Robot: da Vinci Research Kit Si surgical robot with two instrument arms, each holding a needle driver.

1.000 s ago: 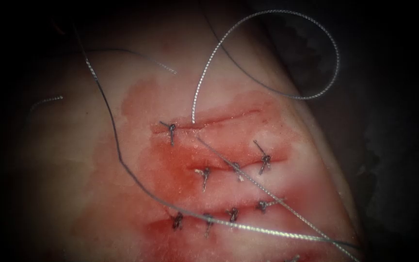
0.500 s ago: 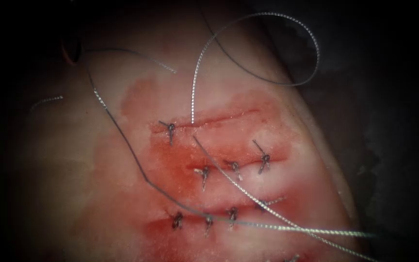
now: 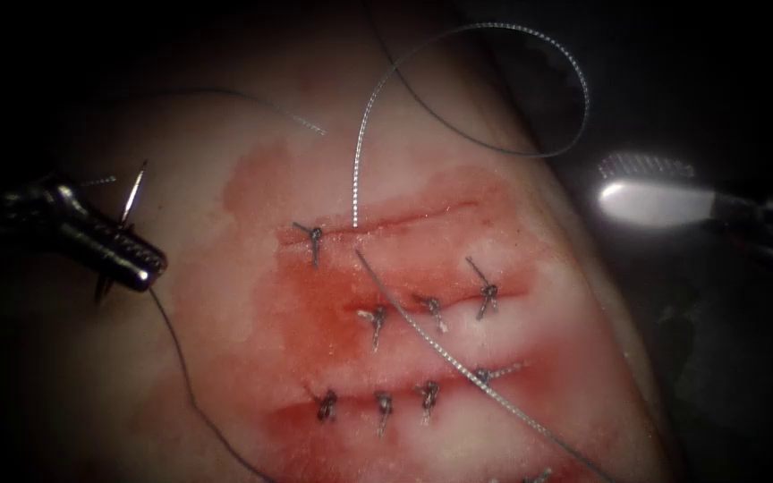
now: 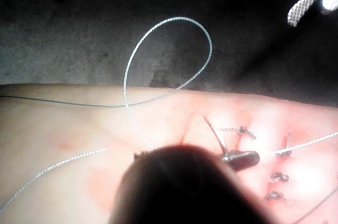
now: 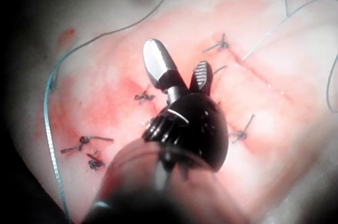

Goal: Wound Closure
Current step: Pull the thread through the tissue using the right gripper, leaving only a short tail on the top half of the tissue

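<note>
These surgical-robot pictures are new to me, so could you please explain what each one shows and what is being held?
This is a bench robot with two thin arms, each ending in a small pincer. The endoscope view looks down on the tissue, a piece of pork belly with cuts already closed by knotted stitches and red fluid around them. The left pincer, left of the cuts, is shut on the curved needle near its middle; the needle is clear of the tissue. Thread loops loosely above. The right pincer is open and holds nothing. The other two pictures come from cameras near each arm's wrist.
</note>
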